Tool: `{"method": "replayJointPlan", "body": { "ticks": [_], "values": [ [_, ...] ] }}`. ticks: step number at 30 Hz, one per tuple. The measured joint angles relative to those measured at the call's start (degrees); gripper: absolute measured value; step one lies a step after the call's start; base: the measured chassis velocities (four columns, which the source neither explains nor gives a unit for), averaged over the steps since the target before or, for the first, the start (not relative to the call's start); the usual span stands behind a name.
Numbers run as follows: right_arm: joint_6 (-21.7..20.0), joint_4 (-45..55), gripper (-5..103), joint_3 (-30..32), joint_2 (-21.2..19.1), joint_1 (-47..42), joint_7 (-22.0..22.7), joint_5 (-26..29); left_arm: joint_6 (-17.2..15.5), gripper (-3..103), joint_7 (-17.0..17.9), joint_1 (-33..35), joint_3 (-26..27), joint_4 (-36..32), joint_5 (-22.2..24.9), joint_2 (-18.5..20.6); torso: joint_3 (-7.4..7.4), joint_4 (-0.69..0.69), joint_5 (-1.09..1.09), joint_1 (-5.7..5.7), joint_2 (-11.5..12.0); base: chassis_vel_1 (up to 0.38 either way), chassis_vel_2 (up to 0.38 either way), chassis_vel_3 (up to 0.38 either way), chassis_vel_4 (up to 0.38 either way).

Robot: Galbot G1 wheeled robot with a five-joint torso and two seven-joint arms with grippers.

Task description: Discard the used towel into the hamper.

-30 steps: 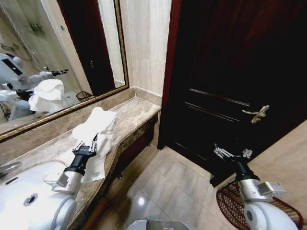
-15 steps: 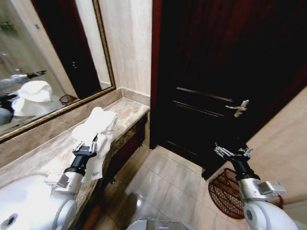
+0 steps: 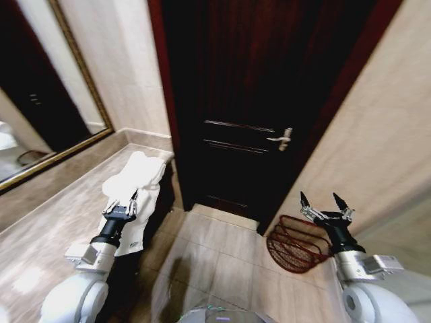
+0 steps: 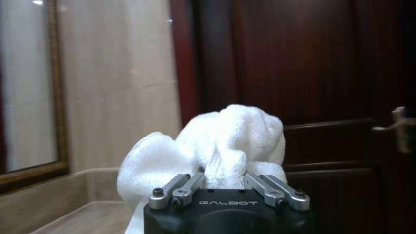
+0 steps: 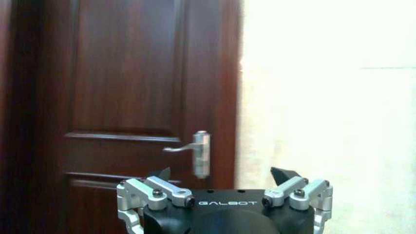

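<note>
Countertop (image 3: 60, 202) edge lies at far left, under the left gripper (image 3: 121, 205), which is clenched on the white towel (image 3: 135, 178) bunched above it. Tiled floor (image 3: 215, 256) lies open between. Hamper (image 3: 293, 243) stands against the wall beside the door (image 3: 256, 101); right gripper (image 3: 323, 205) hovers above it, fingers spread, holding nothing.

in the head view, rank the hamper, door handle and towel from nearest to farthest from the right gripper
1. The hamper: on the floor just beside the open right gripper, toward the door.
2. The door handle: on the dark door, above and beyond the hamper.
3. The towel: across the view on the robot's left, held in the left gripper by the counter.
</note>
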State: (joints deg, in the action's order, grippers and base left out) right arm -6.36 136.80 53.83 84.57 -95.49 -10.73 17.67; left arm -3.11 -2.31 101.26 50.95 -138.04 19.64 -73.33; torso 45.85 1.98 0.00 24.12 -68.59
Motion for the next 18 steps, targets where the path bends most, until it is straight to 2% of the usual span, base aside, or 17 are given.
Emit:
{"method": "replayJointPlan", "body": {
  "ticks": [10,18],
  "values": [
    [0.0,0.4,100,-0.4,0.2,0.0,0.0,-0.4,0.7,16,-0.2,0.1,0.1,0.6,0.2,0.0,0.0,0.0,0.0,0.0,0.0,-0.219,-0.226,-0.037,-0.034],
    [0.2,0.4,100,-1.4,0.3,0.4,0.8,-0.8,1.8,16,-0.8,0.3,0.1,2.1,0.2,-0.1,-0.6,-0.02,-0.01,-0.52,1.1,-0.11,-0.139,-0.111,-0.087]
  ]
}}
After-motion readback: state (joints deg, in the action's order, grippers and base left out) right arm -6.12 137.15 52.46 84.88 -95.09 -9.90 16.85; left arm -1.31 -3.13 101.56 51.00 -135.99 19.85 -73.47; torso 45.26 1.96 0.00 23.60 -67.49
